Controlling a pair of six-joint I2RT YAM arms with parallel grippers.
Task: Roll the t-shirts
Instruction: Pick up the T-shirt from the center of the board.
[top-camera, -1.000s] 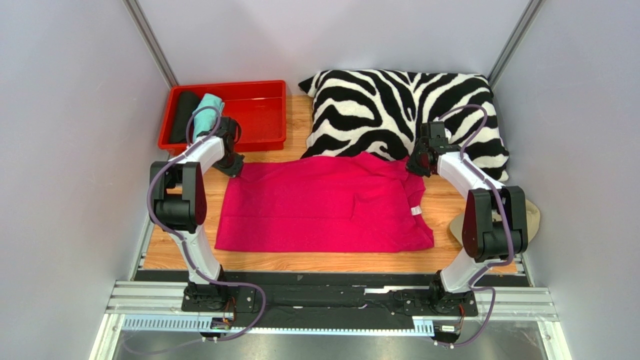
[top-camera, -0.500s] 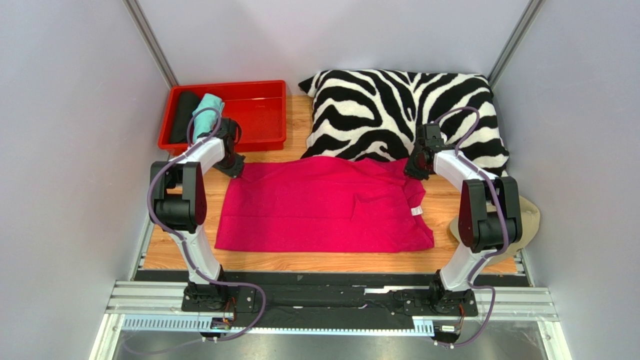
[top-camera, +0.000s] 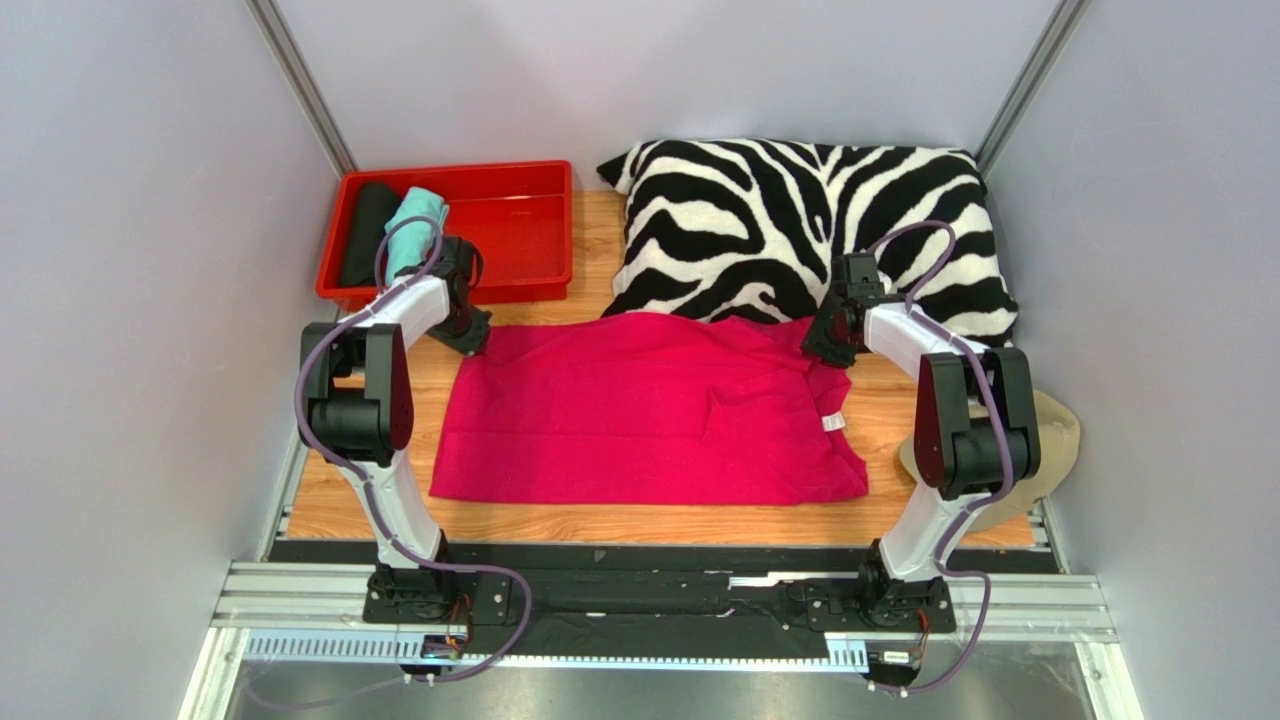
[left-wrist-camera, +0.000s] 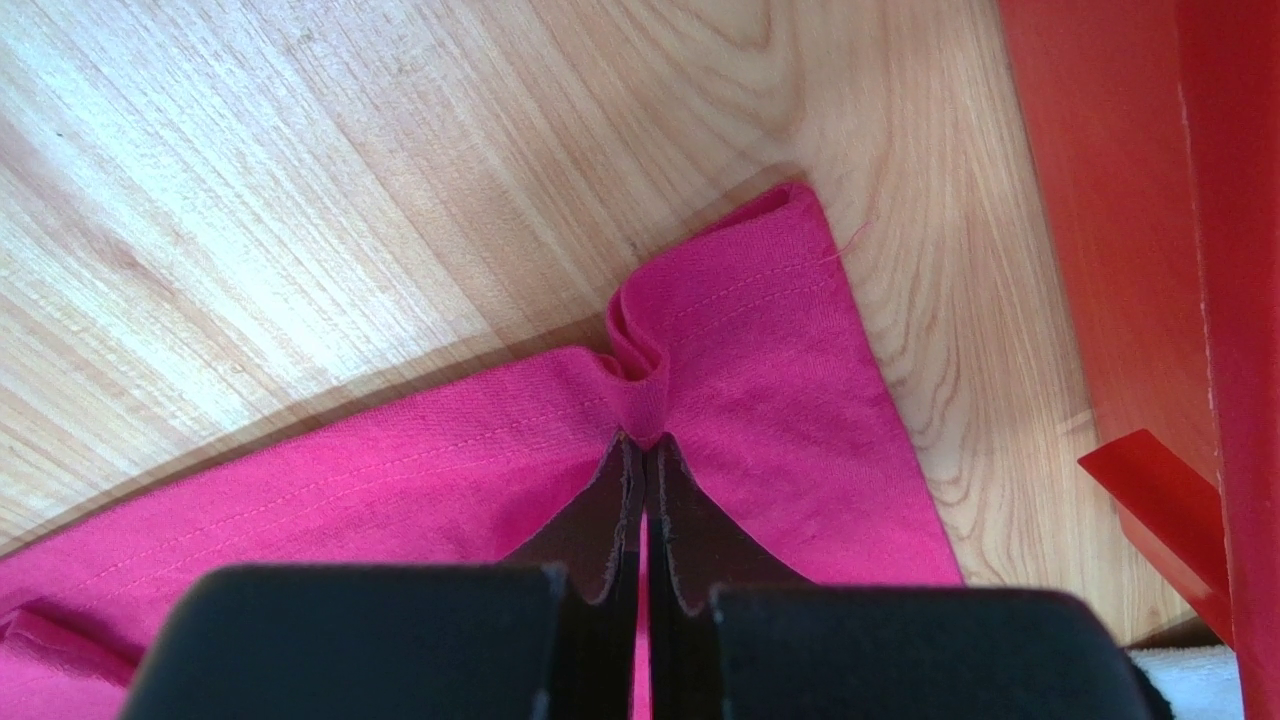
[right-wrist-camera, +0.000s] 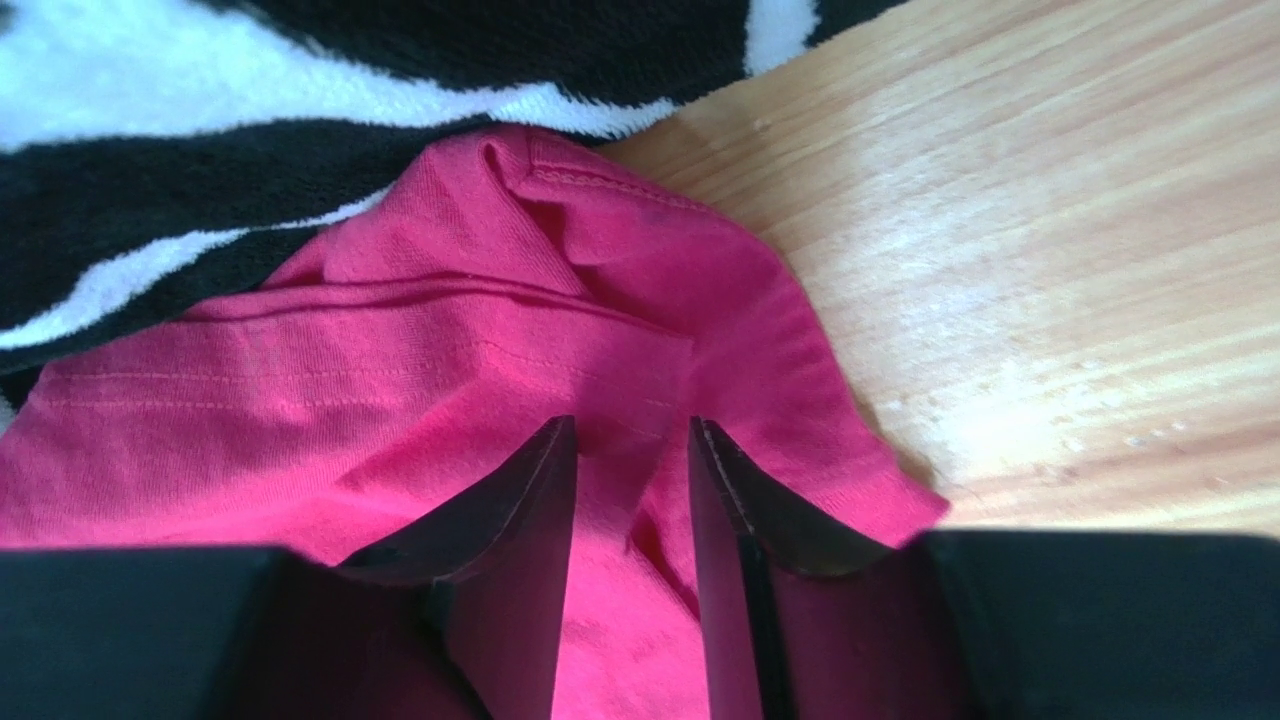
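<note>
The bright magenta-pink cloth t-shirt (top-camera: 646, 408) lies spread flat on the light wooden counter (top-camera: 887, 413), approx. in the middle. Its far edge touches the near side of the zebra-striped pillow (top-camera: 796, 210). No roll is begun on it yet, so I judge the step in hand is the laying-out and straightening, i.e. prep before rolling. A teal fabric roll (top-camera: 415, 222) and a black fabric roll (top-camera: 368, 225) lie in the red plastic tray (top-camera: 519, 225) at far left.

Left jaws: pressed together, pinching a small fold of the shirt's far-left corner, near the tray wall. Right jaws: spread apart at the far-right corner, next to the pillow. Pink cloth shows in the gap and under them, but they do not pinch it.

Next move, prob.: either the left jaws open and both arms go to one edge to start the roll, or the right jaws close on their corner. It calls for both sides to work evenly, w/ the edge kept straight; otherwise the soft cloth may roll crooked. The corner by the pillow could also catch on it.
</note>
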